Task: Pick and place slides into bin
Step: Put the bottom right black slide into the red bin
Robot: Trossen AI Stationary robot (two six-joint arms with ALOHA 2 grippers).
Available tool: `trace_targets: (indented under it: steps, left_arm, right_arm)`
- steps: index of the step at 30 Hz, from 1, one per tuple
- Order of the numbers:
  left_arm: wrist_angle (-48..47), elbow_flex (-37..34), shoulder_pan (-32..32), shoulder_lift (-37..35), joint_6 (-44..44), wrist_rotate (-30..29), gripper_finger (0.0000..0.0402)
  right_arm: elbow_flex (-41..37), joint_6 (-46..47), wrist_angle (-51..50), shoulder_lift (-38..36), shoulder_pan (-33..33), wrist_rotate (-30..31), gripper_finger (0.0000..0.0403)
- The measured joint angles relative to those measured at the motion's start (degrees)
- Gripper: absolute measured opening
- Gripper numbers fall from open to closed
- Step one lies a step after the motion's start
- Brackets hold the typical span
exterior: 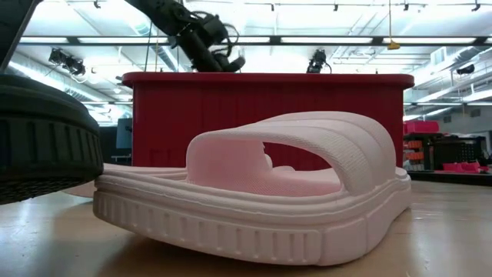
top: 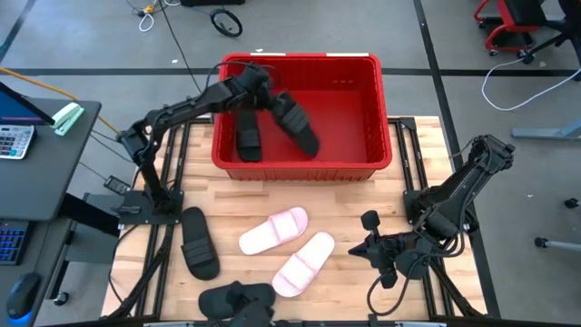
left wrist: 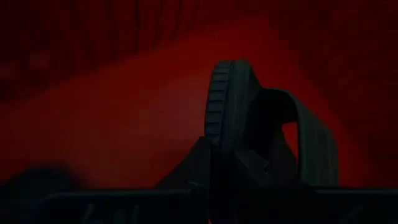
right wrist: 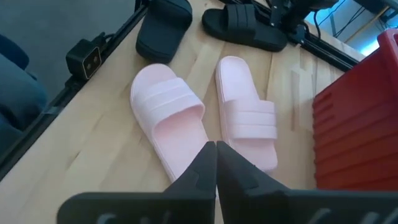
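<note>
Wooden tabletop (top: 363, 195), grey floor (top: 91, 36); left gripper (top: 257, 84) clamped on black slide (left wrist: 231, 106) inside bin (top: 381, 109); right gripper (top: 361, 252) closed, empty; bin interior dim.

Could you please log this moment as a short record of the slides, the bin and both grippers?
bin: red bin at the table's far edge
in bin: one black slide lying free; a second black slide held on edge
on table: two pink slides, two black slides
left gripper: inside the bin, shut on the second black slide
right gripper: shut, empty, beside the pink slides
</note>
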Motion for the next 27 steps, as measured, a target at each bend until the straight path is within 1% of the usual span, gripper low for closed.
trace_targets:
  steps: [4,6,11,13,15,18,21,24,27]
  left_arm:
    - [-7.8,0.0,0.8,0.0,4.8,-2.2,0.0042]
    - [-8.1,0.0,0.9,0.0,7.4,-2.3,0.0042]
    - [-4.0,0.0,0.8,0.3,13.6,-2.3,0.0042]
    - [-1.9,0.0,0.9,0.8,15.8,-2.2,0.0048]
    - [-0.7,0.0,1.2,1.7,18.4,-1.9,0.0056]
    - [-0.2,0.0,2.1,3.8,22.4,-2.7,0.0056]
    - [1.1,-0.1,3.3,6.0,22.6,-3.4,0.0057]
    - [3.9,-0.1,4.5,7.2,22.4,-3.2,0.0075]
    - [4.9,-0.1,5.3,7.5,23.1,-3.6,0.0111]
  right_arm:
    - [0.0,0.0,-0.1,0.0,0.0,0.0,0.0005]
    - [0.0,0.0,-0.1,0.0,0.0,0.0,0.0007]
    - [0.0,0.0,-0.1,0.0,0.0,0.0,0.0007]
    - [0.0,0.0,-0.1,0.0,0.0,0.0,0.0005]
    - [0.0,0.0,-0.1,0.0,-0.1,0.0,0.0005]
    - [0.0,0.0,0.0,0.0,-0.2,0.0,0.0007]
    - [0.0,-0.1,-0.1,0.0,-0.2,0.0,0.0007]
    - [0.0,-0.1,0.0,0.0,-0.2,0.0,0.0006]
    - [0.0,-0.1,0.0,0.0,-0.2,0.0,0.0006]
